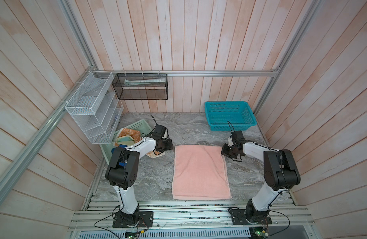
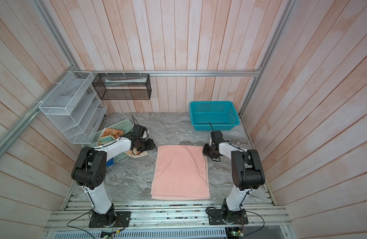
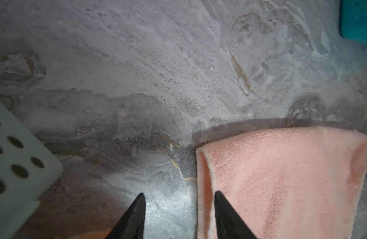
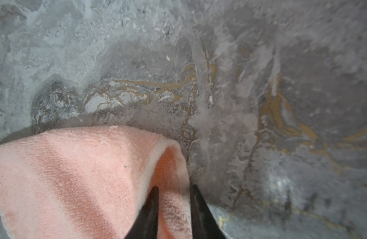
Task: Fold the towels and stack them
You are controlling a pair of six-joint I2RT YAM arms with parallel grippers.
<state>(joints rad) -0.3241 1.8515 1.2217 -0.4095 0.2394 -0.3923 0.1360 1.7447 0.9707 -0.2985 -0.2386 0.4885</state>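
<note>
Judging one fold done, most left: salmon-pink towel [image 1: 200, 171] doubled on the table [image 1: 195, 128], far corner pinched in right pincer [image 4: 174, 186], left pincer [image 3: 179, 192] parted over the other corner, remaining towels [image 1: 126, 136] heaped at mint-green basket [image 1: 138, 124].

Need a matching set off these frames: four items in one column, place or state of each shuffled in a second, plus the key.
Things:
1. pink towel
2. teal basket
3. mint basket
4. black mesh shelf

Places or states:
a. hangs from the rail on the back wall
b. stands far right on the table
c. left side, with towels heaped in it
d. folded double, lying in the middle of the table

Pairs: 1-d, 2-b, 3-c, 4-a
</note>
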